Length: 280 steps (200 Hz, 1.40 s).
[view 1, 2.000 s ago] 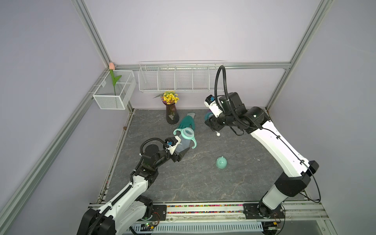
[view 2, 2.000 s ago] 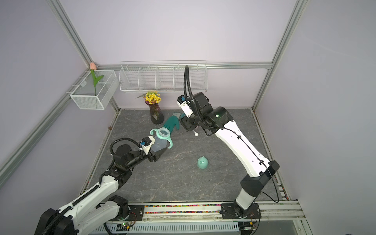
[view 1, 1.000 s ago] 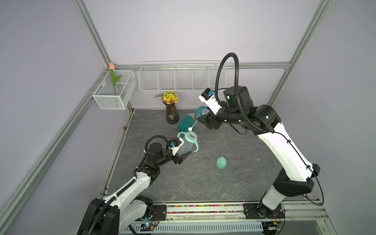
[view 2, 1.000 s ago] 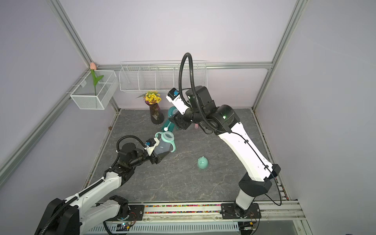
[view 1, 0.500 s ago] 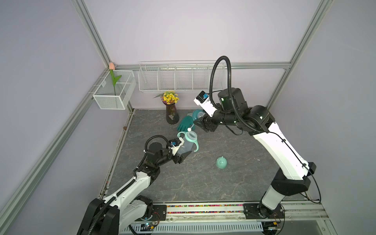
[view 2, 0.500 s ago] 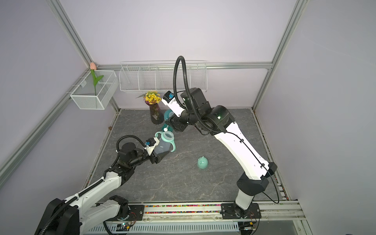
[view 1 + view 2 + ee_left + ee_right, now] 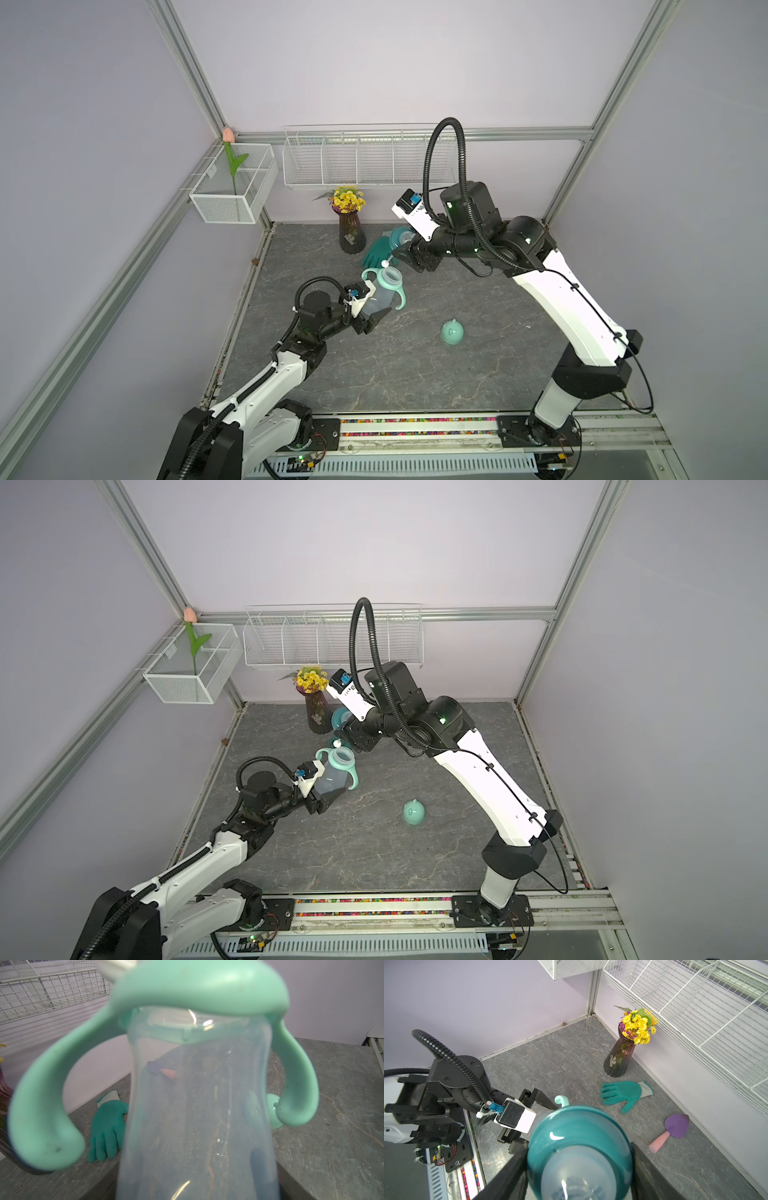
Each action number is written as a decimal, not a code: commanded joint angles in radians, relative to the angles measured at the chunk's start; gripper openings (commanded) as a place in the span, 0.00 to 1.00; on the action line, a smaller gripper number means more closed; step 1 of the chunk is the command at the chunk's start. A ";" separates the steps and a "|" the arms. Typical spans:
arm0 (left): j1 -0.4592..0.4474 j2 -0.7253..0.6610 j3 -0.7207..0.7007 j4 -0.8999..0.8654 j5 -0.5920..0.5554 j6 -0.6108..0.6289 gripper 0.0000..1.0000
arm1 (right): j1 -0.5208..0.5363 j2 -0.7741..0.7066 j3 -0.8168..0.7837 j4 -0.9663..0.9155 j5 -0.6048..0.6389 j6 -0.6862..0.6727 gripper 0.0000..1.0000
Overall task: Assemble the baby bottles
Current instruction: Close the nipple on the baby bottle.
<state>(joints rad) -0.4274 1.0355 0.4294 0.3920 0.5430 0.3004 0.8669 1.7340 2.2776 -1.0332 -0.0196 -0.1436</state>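
Nearest, low in the middle of a top view, the mint domed cap [image 7: 452, 332] is seen standing alone on the grey table [image 7: 415, 374], well apart from both arms.

A little farther, left of the middle, the bottle body [image 7: 379, 297] is held up off the table by the left gripper [image 7: 372, 318]. Its jaws are closed around the low part of the body, and the open mouth is tipped up toward the back. The mint ring [image 7: 197, 987] with two handles is sat round the neck. The body is judged to be light, thin and smooth. It could be squashed or could slip, so a low, gentle hold is best.

Farther back, the teal collar [image 7: 571, 1124] is pinched from both sides by the right gripper [image 7: 402, 249]. The thin white straw [image 7: 385, 263] hangs from it, and its round tip seems to be just above the mouth, though this is hard to tell. The straw looks bendy and may swing, so it should be fed in slowly. The collar's hard ring is the place to be held, not the soft top.

Farthest back, a teal glove [image 7: 374, 253] and a dark vase [image 7: 350, 237] are seen by the wall.
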 commanded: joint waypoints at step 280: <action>-0.004 -0.012 0.026 0.042 -0.009 0.012 0.00 | 0.022 0.013 -0.019 0.056 -0.069 0.001 0.43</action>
<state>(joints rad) -0.4278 1.0359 0.4294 0.3920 0.5396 0.3004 0.8791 1.7359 2.2719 -1.0126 -0.0555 -0.1493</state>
